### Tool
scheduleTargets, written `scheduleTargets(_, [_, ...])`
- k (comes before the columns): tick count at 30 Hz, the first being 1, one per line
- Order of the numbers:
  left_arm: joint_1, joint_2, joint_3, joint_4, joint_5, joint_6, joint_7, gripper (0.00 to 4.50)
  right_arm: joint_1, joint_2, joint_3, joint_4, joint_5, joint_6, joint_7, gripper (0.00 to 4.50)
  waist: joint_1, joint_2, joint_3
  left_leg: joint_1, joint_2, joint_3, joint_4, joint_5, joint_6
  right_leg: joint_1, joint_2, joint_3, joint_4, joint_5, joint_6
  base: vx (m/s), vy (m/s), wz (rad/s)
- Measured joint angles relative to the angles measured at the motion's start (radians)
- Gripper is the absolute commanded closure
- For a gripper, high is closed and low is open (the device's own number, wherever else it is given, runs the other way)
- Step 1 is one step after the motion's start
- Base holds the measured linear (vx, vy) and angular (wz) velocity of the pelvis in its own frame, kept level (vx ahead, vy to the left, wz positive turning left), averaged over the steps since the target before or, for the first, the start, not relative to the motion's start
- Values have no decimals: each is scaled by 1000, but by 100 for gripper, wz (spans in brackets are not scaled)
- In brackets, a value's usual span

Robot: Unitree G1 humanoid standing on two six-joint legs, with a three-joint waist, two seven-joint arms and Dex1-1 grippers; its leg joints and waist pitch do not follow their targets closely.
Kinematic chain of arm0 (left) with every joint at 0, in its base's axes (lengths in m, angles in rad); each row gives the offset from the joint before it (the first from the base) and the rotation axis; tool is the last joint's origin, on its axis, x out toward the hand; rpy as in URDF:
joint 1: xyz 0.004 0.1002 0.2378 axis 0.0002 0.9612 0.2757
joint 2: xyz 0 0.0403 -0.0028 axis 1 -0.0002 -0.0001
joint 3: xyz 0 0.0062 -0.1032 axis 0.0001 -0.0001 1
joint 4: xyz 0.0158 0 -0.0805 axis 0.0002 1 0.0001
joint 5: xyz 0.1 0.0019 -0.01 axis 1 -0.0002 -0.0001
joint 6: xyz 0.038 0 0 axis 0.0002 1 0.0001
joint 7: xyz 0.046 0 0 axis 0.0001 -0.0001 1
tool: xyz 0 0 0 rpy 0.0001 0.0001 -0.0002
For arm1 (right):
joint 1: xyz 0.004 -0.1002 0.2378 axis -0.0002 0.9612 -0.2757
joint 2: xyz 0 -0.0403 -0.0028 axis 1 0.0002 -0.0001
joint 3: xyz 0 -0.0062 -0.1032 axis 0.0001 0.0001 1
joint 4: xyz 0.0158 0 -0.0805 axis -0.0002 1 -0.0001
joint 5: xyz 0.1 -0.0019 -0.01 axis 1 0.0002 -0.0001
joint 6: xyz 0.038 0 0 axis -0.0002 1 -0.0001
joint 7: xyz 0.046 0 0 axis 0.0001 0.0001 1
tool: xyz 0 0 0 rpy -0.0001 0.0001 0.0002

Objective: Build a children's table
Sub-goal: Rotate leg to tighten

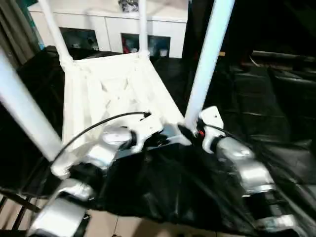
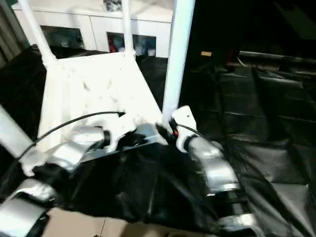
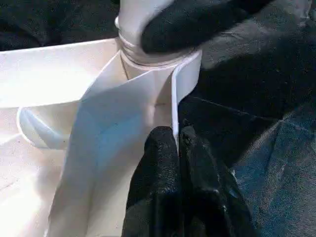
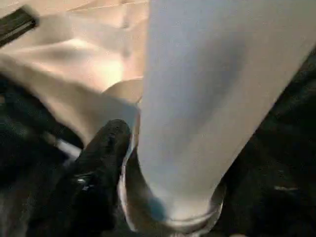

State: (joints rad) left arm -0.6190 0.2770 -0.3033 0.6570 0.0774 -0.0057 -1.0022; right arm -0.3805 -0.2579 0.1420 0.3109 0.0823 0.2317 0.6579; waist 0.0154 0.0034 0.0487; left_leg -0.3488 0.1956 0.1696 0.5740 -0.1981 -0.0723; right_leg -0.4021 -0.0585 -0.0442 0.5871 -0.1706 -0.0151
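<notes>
Near-right leg (image 1: 207, 59) base btwn right gripper (image 1: 190, 134) fingers.

Two silver forearms are showing in the head views, their metal casings rounded and glossy, segmented by dark bands; the left forearm (image 1: 106, 148) is carrying a thin black cable (image 1: 94, 127) arcing over it toward a white wrist housing (image 1: 148, 126); the right forearm (image 1: 242, 165) is ending in a white blocky wrist housing (image 1: 211, 118) with a small red mark (image 1: 200, 132) and a short black cable beside it; the fingers (image 3: 190, 192) are looking matte black, thick and rounded, with a soft rubbery surface.
</notes>
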Motion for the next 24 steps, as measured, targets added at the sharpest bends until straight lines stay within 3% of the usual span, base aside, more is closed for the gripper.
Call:
scheduleTargets(7, [44, 75, 3, -49, -45, -36, -133, 450, 8, -115, 58, 15, 5, -42, 251, 90, 17, -1, 1, 0, 2, 1, 1, 0, -1, -2, 0, -1, 8, -6, -3, 0, 0, 0])
scheduleTargets(24, [81, 115, 3, -109, -64, -37, -195, 450, -24, -120, 70, 49, 47, -48, 391, 90, 22, -7, 4, -2, 2, 2, 5, 0, -1, -3, -1, 0, 8, -5, -4, 0, 0, 0])
